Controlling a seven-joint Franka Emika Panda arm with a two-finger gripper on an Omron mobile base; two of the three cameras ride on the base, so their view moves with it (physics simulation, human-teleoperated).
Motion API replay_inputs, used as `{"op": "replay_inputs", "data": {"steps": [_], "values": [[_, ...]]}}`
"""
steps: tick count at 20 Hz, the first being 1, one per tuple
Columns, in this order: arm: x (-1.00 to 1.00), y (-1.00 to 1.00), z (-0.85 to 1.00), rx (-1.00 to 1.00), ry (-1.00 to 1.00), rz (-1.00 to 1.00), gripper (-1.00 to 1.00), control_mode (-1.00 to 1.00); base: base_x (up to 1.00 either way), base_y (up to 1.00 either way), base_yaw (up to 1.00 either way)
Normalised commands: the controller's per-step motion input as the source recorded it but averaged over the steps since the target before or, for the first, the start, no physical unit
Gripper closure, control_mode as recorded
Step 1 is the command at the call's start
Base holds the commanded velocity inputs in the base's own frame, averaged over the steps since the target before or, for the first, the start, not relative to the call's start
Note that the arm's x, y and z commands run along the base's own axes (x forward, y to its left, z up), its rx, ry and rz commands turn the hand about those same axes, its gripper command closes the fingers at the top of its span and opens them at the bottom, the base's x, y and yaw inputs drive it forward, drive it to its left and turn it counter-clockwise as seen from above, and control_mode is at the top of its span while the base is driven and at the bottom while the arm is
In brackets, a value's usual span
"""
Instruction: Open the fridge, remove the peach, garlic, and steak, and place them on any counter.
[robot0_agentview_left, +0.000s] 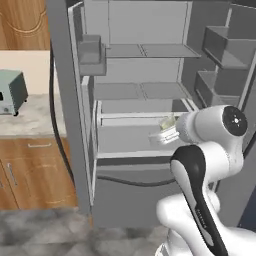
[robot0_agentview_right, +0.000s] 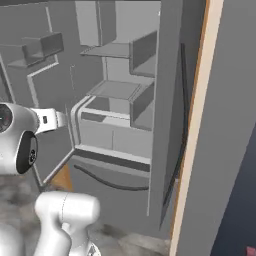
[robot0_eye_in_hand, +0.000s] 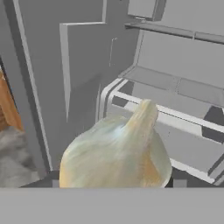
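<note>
Fridge (robot0_agentview_left: 135, 75) doors open, shelves bare; fingers (robot0_eye_in_hand: 116, 186) clamped on garlic (robot0_eye_in_hand: 118, 151) before lower shelf

Garlic (robot0_eye_in_hand: 118, 153) sits right at the claw (robot0_agentview_left: 167, 131), between its tips, stem pointing away from the hand. Fridge (robot0_agentview_left: 140, 75) interior lies ahead of claw w/ both doors swung open; shelves above and beyond it, bottom drawer below. Toaster (robot0_agentview_left: 11, 92) on counter (robot0_agentview_left: 30, 122) well off to claw's left.
</note>
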Motion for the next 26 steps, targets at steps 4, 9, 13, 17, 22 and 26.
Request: {"op": "replay_inputs", "data": {"steps": [4, 9, 13, 17, 22, 26], "values": [[0.00, 0.00, 0.00, 0.00, 0.00, 0.00, 1.00, 1.00, -0.77, -0.01, 0.78], [0.00, 0.00, 0.00, 0.00, 0.00, 0.00, 1.00, 1.00, -0.61, 0.00, 0.81], [0.00, 0.00, 0.00, 0.00, 0.00, 0.00, 1.00, 1.00, -0.58, 0.13, 0.79], [0.00, 0.00, 0.00, 0.00, 0.00, 0.00, 1.00, 1.00, -0.58, 0.51, 0.71], [0.00, 0.00, 0.00, 0.00, 0.00, 0.00, 1.00, 1.00, -0.42, 0.98, 0.57], [0.00, 0.00, 0.00, 0.00, 0.00, 0.00, 1.00, 1.00, -0.04, 1.00, 0.22]]}}
